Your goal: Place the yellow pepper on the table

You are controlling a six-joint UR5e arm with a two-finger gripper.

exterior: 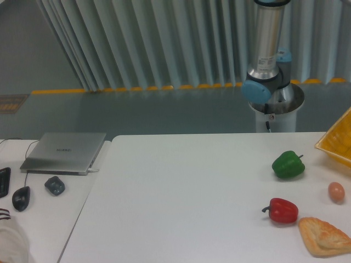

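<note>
The yellow pepper is out of view. The white table [181,203] fills the lower middle and right of the view. Only the arm's base and a silver upright link [267,49] show behind the table's far edge; the link runs out of the top of the frame. The gripper is out of view.
A green pepper [288,164], a red pepper [282,210], an egg [336,191] and a golden-brown pastry [324,236] lie at the table's right. A yellow basket [337,139] sticks in at the right edge. A smaller desk at left holds a laptop [64,152] and mouse [21,198].
</note>
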